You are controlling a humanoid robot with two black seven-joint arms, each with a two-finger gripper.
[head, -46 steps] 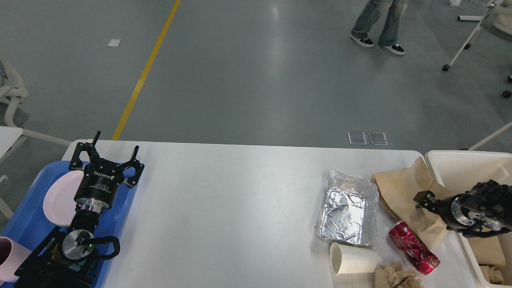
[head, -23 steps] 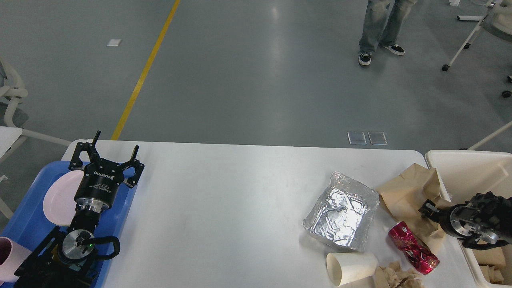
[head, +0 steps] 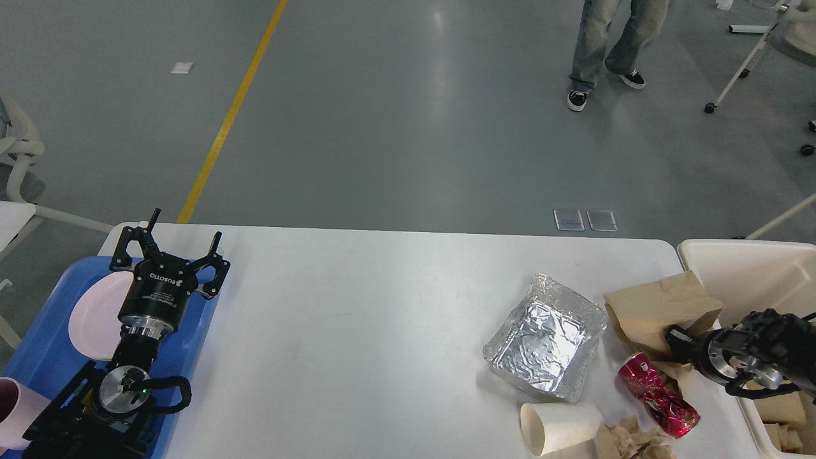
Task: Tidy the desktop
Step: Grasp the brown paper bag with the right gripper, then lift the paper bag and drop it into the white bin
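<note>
Our right gripper (head: 674, 336) presses into the brown paper bag (head: 660, 307) (jaws unreadable); foil tray (head: 546, 336) at nine o'clock; left gripper (head: 171, 245) spread apart.

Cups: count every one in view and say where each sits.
2. A white paper cup lies on its side on the desktop near the foil tray; a pink cup stands at the left edge, partly cut off.

Head camera looks forward and down over the desktop (head: 382, 331), floor beyond.
</note>
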